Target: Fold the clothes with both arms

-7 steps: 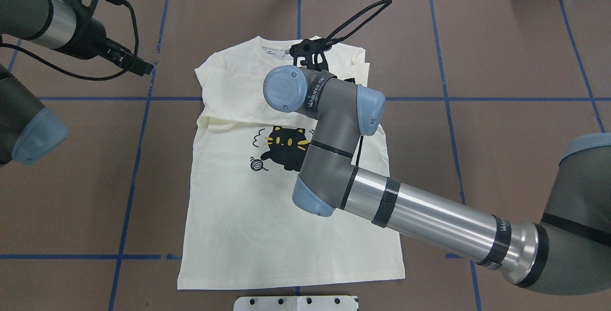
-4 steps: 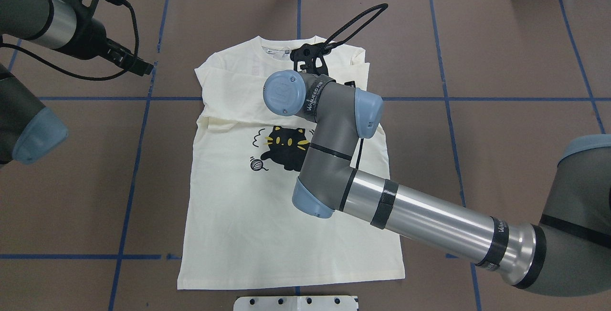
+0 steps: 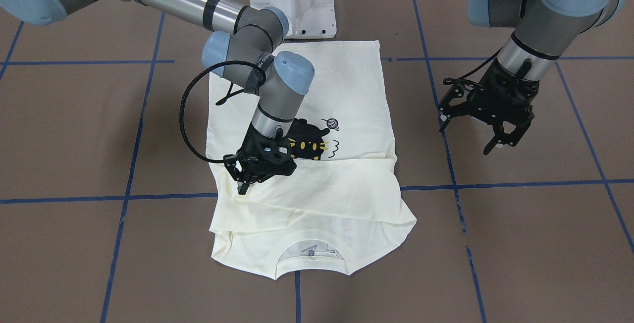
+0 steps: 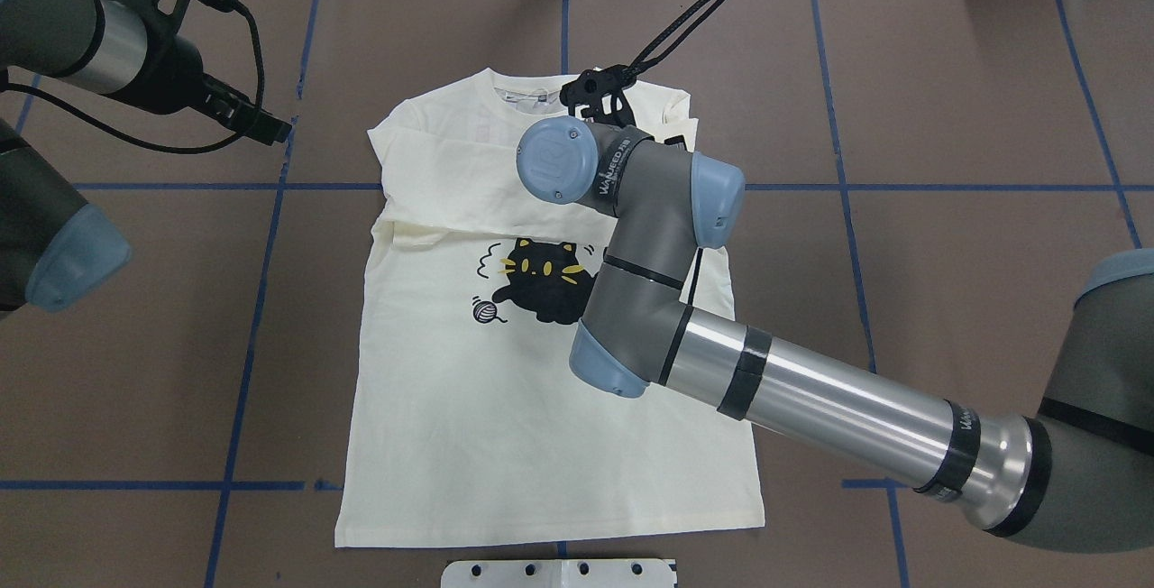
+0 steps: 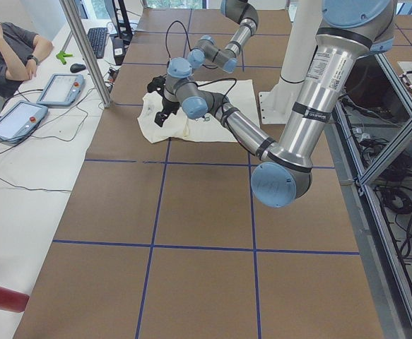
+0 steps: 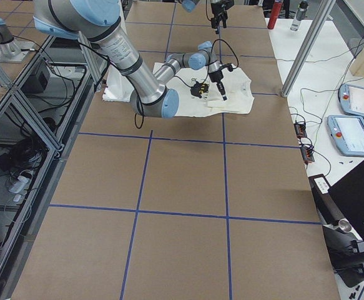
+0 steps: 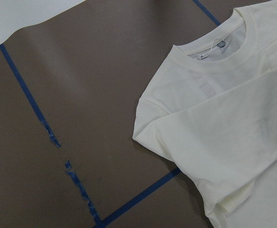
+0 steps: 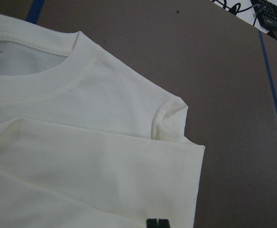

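Note:
The cream T-shirt (image 4: 505,408) lies flat on the brown table, cat print (image 4: 541,286) up and collar at the far side, with both sleeves folded across the chest (image 3: 322,184). My right gripper (image 3: 243,188) hovers just above the folded sleeve near the shirt's right shoulder. Its fingertips (image 8: 157,223) are together and hold nothing. In the overhead view it (image 4: 599,96) is partly hidden by its wrist. My left gripper (image 3: 488,130) is open and empty over bare table to the left of the shirt (image 7: 233,118).
The white pedestal base (image 3: 292,6) stands at the robot's edge behind the hem. A black cable loop (image 4: 685,24) sticks out from the right wrist. Blue tape lines (image 4: 252,299) cross the table. An operator (image 5: 8,49) and tablets (image 5: 61,88) are beyond the far edge.
My right arm has shifted a little to the right and away over the shirt's shoulder, its gripper staying above the cloth. The left arm and the shirt have not moved.

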You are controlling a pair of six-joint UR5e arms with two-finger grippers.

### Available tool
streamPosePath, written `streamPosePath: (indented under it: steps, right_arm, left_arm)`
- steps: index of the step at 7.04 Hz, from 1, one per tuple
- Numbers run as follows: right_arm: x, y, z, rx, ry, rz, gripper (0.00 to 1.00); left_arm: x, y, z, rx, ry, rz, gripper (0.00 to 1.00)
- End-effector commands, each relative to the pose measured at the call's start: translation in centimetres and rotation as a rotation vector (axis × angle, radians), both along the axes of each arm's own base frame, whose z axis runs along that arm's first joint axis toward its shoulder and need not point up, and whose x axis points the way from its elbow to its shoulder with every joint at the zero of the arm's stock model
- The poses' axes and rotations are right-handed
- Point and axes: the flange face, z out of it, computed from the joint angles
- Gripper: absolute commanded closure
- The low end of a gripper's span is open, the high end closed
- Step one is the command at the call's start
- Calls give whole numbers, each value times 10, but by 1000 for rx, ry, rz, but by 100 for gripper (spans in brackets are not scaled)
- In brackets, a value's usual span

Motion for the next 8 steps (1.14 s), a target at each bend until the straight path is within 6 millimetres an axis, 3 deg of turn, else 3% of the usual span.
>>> streamPosePath:
  steps: [1,3,4,5,6,7,8]
  right_arm:
    - [41,9,22,36,12,-53,100]
    - [40,9,23,39,12,-61,95]
    - [40,9,23,39,8,-60,70]
    - [40,8,26,38,16,-63,36]
    - [41,7,26,56,40,-107,14]
    - [46,1,22,72,25,-107,0]
    - [55,-8,3,94,-81,-114,0]
  left_arm:
    - [1,0,-2,2,2,0,0]
    - [0,1,-2,3,3,0,0]
    - [0,1,-2,2,4,0,0]
    - [0,1,-4,-1,8,-4,0]
    - [1,1,-9,-29,27,-27,0]
    - [-1,3,-15,-25,37,-31,0]
    - [-4,7,-18,-28,46,-37,0]
